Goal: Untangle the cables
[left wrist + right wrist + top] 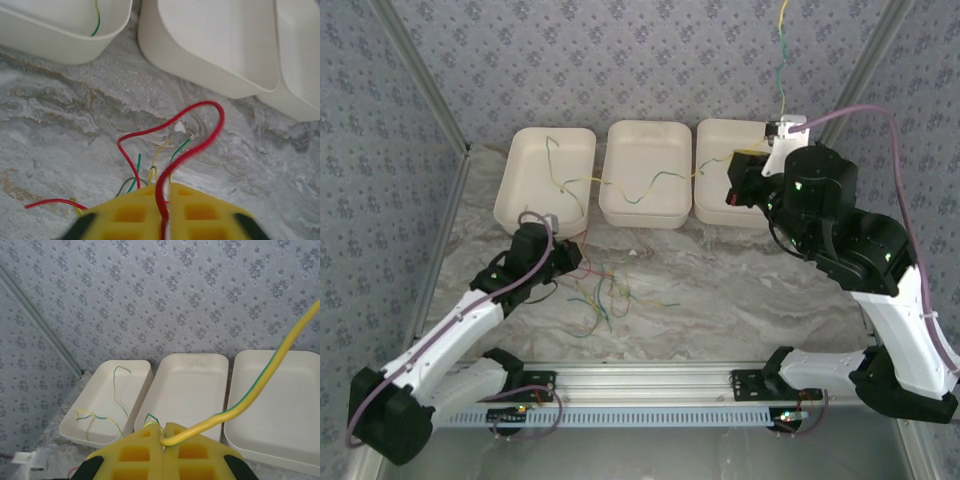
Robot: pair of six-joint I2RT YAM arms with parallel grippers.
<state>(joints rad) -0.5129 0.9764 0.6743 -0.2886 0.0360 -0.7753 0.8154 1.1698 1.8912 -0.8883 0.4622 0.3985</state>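
Observation:
A loose tangle of thin cables (600,295) in red, green, yellow and orange lies on the marble table mostly in front of the middle tray. My left gripper (570,256) sits at its left edge. In the left wrist view its yellow fingers (164,184) stand a sliver apart with a red cable (200,145) running through the gap. My right gripper (732,186) hovers over the right tray, shut (163,426) on a yellow-green cable (250,395). That cable (650,185) trails left across all three trays, and its other end rises toward the back wall.
Three white trays stand in a row at the back: left (525,195), middle (640,150), right (720,140). Patterned walls close in the back and both sides. An aluminium rail (650,378) runs along the near edge between the arm bases.

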